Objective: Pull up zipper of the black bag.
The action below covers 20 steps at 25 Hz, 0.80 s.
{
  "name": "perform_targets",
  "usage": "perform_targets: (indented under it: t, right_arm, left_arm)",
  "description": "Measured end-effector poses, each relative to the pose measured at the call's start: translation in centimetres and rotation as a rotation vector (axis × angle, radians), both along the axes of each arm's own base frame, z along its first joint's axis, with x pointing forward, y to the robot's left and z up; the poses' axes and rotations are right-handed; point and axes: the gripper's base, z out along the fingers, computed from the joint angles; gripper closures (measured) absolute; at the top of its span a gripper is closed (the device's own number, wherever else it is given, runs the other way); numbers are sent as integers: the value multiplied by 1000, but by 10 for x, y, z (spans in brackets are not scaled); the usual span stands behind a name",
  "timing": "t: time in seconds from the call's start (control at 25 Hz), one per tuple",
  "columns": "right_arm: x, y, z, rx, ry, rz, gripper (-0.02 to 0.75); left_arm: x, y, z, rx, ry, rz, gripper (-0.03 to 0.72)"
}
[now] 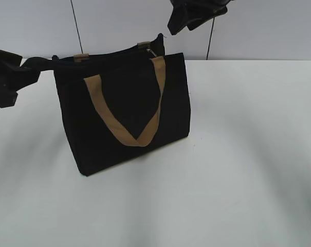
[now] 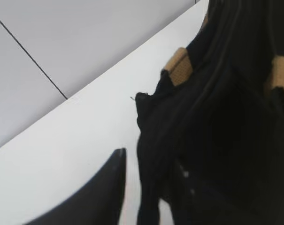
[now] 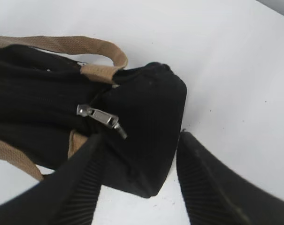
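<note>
The black bag (image 1: 124, 108) stands upright on the white table, one tan handle hanging down its front. Its zipper runs along the top (image 1: 111, 53). In the right wrist view the silver pull (image 3: 100, 117) lies near the bag's end corner (image 3: 151, 108). My right gripper (image 3: 141, 138) is open and straddles that corner from above, its left finger just below the pull. In the exterior view it hovers above the bag's right end (image 1: 183, 23). My left gripper (image 1: 39, 64) is at the bag's left end, open, with a fold of bag fabric (image 2: 149, 140) between its fingers (image 2: 149, 161).
The white table (image 1: 237, 154) stretches to the front and right of the bag. A pale wall (image 1: 258, 25) rises behind the table's back edge. A tan handle end (image 2: 179, 70) shows beside the fabric fold.
</note>
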Motion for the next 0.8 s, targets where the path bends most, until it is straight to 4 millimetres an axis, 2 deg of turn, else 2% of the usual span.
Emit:
perform_targets:
  t: [0.08,0.12,0.2,0.32,0.48,0.68,0.8]
  right_arm:
    - [-3,0,0,-10,23,13,328]
    - [-4,-1,-1,-17,40,21,315]
    - [-8,-1,-3,-29,74,35,303]
    - [-10,-5,-1,-61,86,42,297]
    - [-16,-19,16,-163,25,-4,297]
    - [-27,-41,40,-309,-36,-94,296]
    - [-33,-46,53,-314,-64,-125,296]
  left_arm:
    - [0,0,0,-51,23,29,213]
    - [0,0,0,-77,36,48,165]
    - [0,0,1,-140,63,86,114]
    - [-2,0,6,-252,104,136,106]
    - [-1,-4,20,-324,202,109,107]
    - [6,7,55,-209,313,112,132]
    - [9,23,82,-131,352,199,143]
